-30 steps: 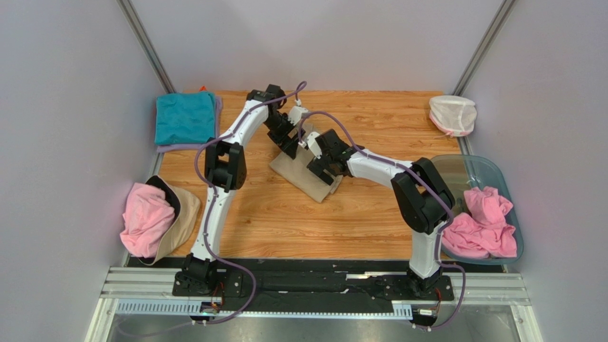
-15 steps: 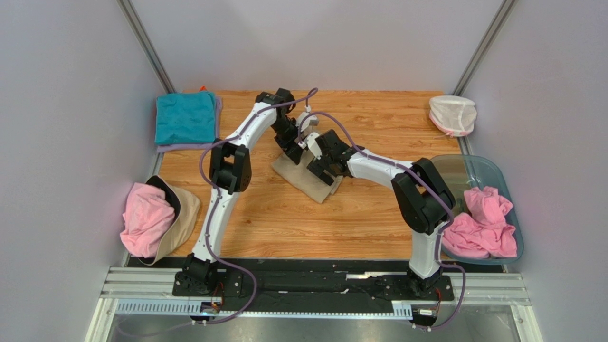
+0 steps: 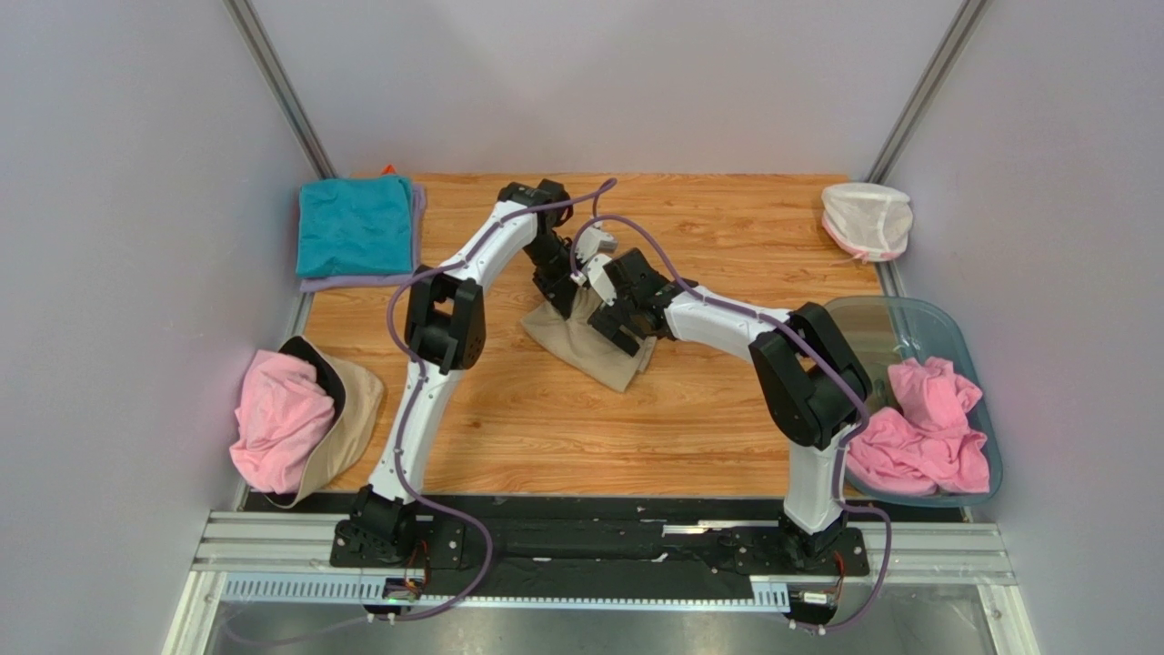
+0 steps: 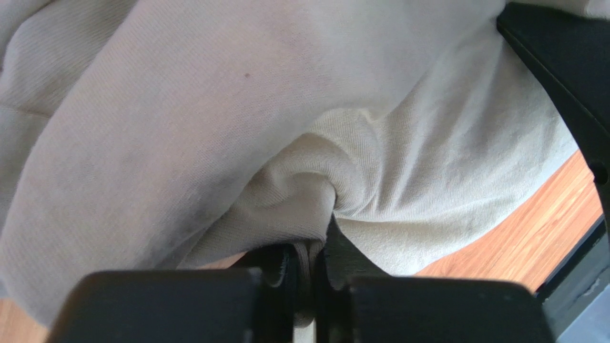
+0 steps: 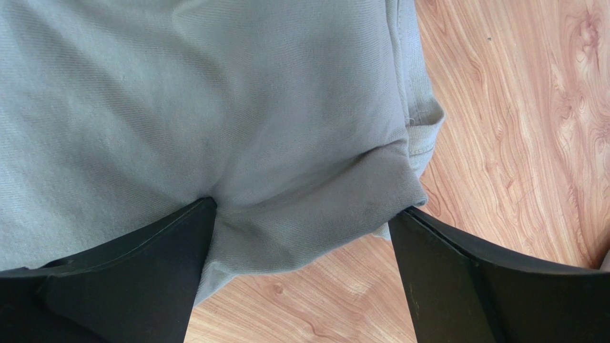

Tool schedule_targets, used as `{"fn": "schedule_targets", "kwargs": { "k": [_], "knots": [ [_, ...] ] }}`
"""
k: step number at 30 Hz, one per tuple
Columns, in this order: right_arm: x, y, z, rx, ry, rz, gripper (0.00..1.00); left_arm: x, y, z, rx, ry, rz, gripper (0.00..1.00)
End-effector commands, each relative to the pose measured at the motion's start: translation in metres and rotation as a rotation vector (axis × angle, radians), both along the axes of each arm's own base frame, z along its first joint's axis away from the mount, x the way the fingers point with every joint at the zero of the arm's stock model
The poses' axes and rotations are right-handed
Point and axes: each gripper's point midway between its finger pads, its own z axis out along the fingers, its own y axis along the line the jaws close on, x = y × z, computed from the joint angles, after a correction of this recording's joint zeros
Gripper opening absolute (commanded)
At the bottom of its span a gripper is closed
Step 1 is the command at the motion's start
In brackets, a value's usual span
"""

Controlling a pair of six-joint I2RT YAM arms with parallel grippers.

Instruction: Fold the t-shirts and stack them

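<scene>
Nearest, a crumpled pink shirt (image 3: 278, 416) sits off the near left corner of the worktop (image 3: 547, 430). More pink shirts (image 3: 929, 423) are heaped in the tub (image 3: 957, 330) at the right edge. None of these is folded yet.

The work in hand is mid-worktop, on the tan shirt (image 3: 585, 358), which lies part-folded in a compact, slightly rumpled slab. The left end effector (image 4: 313, 251) is pinched narrow on a gathered ridge of the shirt's cloth at its far left side. The wrist view shows the fabric drawn tight into the jaws. The right end effector (image 5: 301, 211) stands wide, its fingers (image 5: 143, 271) straddling a hemmed edge of the same shirt with cloth lying between them but not gripped.

So this looks like the start of another fold, with one side taken and the other not. The next move probably calls for the right end effector to close on that edge. Then both can lift together and carry the edge over evenly, so that the layers below do not drag.

At the far left corner a folded teal shirt (image 3: 355, 225) lies on a lilac shirt (image 3: 342, 284), the likely stack for the tan one. A pouch (image 3: 865, 219) sits at the far right corner.
</scene>
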Motion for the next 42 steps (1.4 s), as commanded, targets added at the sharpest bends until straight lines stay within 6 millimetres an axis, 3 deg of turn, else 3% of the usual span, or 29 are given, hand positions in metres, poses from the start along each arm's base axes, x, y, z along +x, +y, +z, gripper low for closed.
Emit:
{"fn": "schedule_targets", "kwargs": {
  "k": [1,7,15,20,24,28,32,40,42],
  "knots": [
    [-0.019,-0.009,-0.015,-0.055,0.069,0.029,0.98,-0.02,-0.003,-0.01,0.014,0.082,-0.016,0.0],
    [-0.017,-0.013,-0.006,-0.07,0.045,0.022,0.98,-0.017,0.003,-0.003,0.048,0.041,0.018,0.0],
    [-0.007,-0.021,0.037,-0.065,-0.057,-0.025,1.0,0.002,0.016,0.03,0.099,-0.093,0.078,0.0],
    [-0.01,-0.029,0.069,-0.022,-0.112,-0.06,1.0,0.021,0.037,0.04,0.148,-0.177,0.132,0.0],
    [-0.017,-0.037,0.082,-0.009,-0.124,-0.075,1.0,0.04,0.059,0.047,0.174,-0.225,0.194,0.0],
    [-0.022,-0.046,0.079,-0.016,-0.12,-0.086,1.0,0.063,0.087,0.057,0.217,-0.307,0.252,0.0],
    [-0.025,-0.054,0.069,-0.032,-0.103,-0.103,1.0,0.091,0.128,0.068,0.276,-0.379,0.34,0.0],
    [-0.032,-0.055,0.048,-0.043,-0.057,-0.099,1.0,0.137,0.192,0.112,0.36,-0.585,0.477,0.0],
    [-0.032,-0.055,0.044,-0.045,-0.047,-0.101,1.0,0.146,0.2,0.129,0.361,-0.642,0.502,0.0]
  ]
}}
